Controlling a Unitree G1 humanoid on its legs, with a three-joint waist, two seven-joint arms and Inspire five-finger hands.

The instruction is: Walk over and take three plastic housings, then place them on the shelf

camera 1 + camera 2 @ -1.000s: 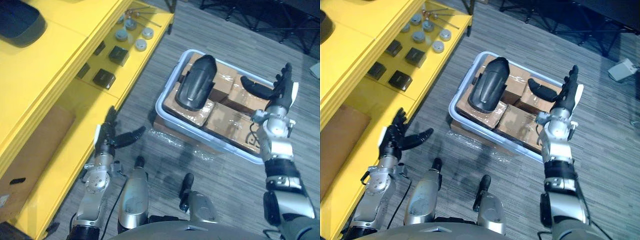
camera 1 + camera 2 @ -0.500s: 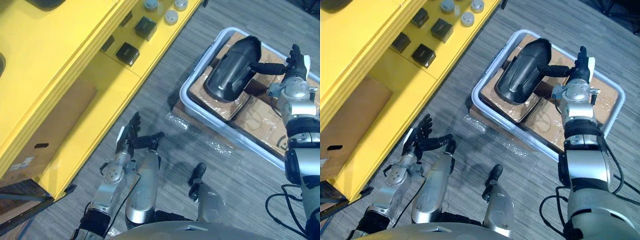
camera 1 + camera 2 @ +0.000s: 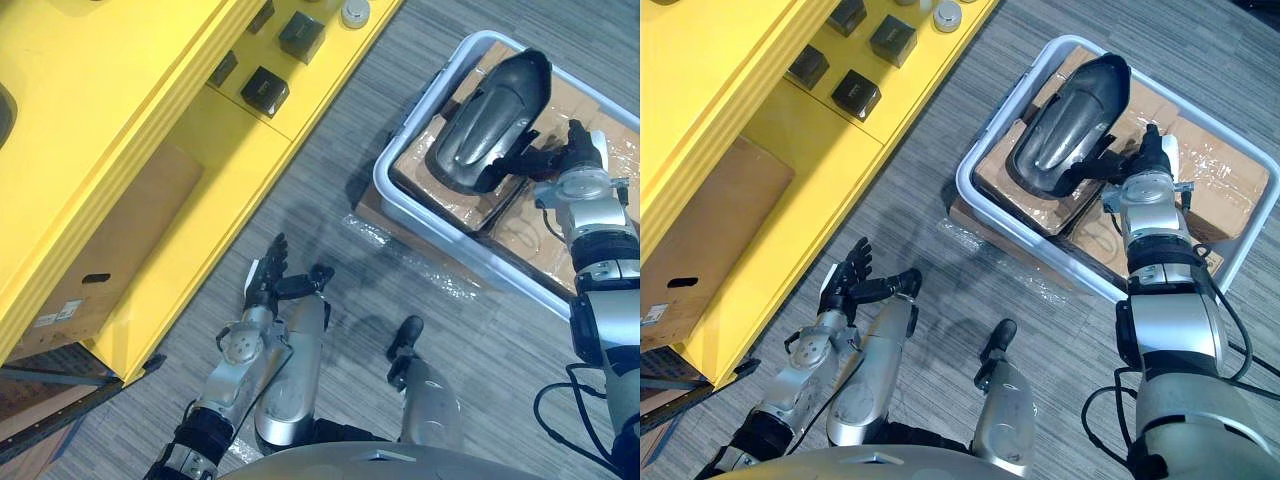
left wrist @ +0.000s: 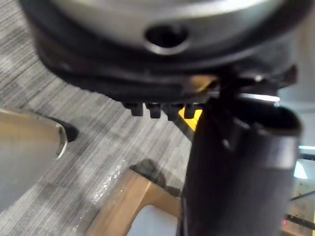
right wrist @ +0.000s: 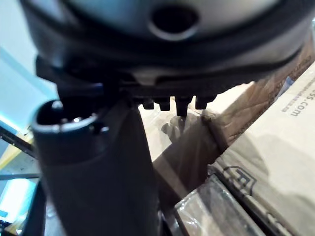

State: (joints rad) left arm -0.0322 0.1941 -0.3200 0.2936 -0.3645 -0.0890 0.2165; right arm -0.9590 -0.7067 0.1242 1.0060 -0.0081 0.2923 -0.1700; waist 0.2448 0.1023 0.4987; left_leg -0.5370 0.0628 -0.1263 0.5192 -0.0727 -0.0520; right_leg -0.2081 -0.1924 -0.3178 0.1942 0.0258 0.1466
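Pale blue plastic bin (image 3: 382, 182) on floor holds film-wrapped cardboard boxes (image 3: 425, 182) w/ big black curved plastic housing (image 3: 490, 120) on top. Right hand (image 3: 578, 165) sits at housing's edge, fingers straight, gripping nothing. Left hand (image 3: 268, 290) hangs low, fingers spread, empty.

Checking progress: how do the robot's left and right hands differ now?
The left hand hangs over the grey floor; the right hand reaches over the white bin. The left hand, open, is far from the black housing; the right hand is beside it. Both are dark.
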